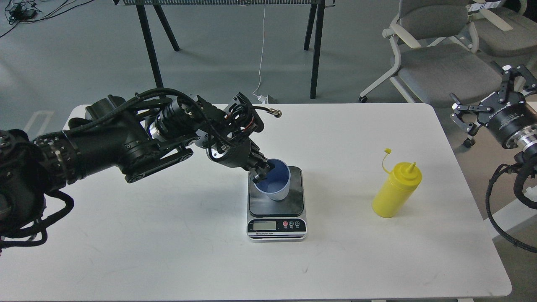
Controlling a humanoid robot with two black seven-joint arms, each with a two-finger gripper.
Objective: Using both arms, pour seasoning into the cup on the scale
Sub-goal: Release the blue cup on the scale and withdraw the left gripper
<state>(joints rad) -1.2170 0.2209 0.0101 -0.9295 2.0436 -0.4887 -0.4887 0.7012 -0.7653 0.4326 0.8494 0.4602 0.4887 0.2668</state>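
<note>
Broadly, the white table [168, 251] is carrying everything for this job, and the 2 black arms are coming in from opposite sides. The left arm [109, 147] is stretching across the tabletop toward the middle, while the right arm [518, 134] is hanging off the table's right edge, well apart from the work.

Next in size, the scale [277, 205] is lying flat near the table's centre with its display facing me. The seasoning bottle [396, 188] is standing upright to the right of it, uncapped, its small cap dangling on a tether beside the nozzle.

Smaller still, the cup [275, 179] is resting on the dark weighing plate. The left gripper [260, 170] is gripping the cup at its far-left rim, with 1 finger seeming to sit inside the rim and the other outside. The right gripper [488, 98] is showing its claws spread wide, holding nothing.

Judging the step in hand, the left side is steadying the cup, so it should be pressing lightly, since any downward load would be spoiling the reading. The right side should be reaching for the bottle's mid-body, keeping it upright until the nozzle is over the cup's mouth.
</note>
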